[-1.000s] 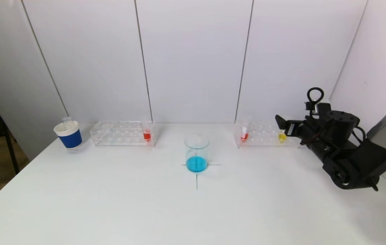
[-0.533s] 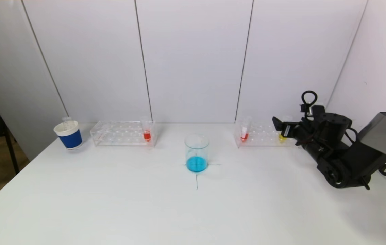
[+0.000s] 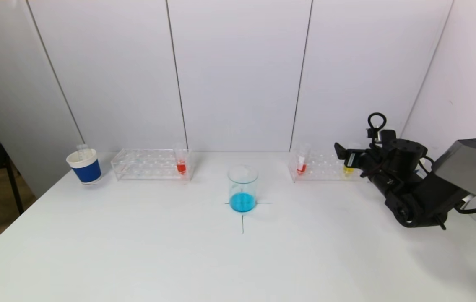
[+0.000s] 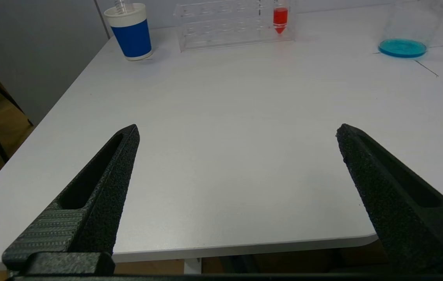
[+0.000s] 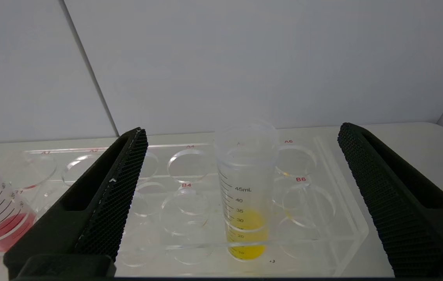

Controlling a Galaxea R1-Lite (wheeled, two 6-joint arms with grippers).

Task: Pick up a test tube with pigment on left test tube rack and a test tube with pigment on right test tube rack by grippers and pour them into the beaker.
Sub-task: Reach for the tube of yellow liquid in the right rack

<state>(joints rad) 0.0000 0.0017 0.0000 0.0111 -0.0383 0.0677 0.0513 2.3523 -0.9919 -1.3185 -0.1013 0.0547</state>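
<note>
Right end effector point(image 5: 241, 136) spread wide before yellow tube point(image 5: 246, 191) in right rack point(image 5: 334, 218), nothing held.

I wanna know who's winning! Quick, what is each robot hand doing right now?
Left gripper: open, holding nothing, above the table.
Right gripper: open, empty, lined up with the yellow test tube.

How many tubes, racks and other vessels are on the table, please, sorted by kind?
Test tubes with red pigment: 2
Test tubes with yellow pigment: 1
Test tube racks: 2
Beakers: 1
Paper cups: 2
Total: 8
</note>
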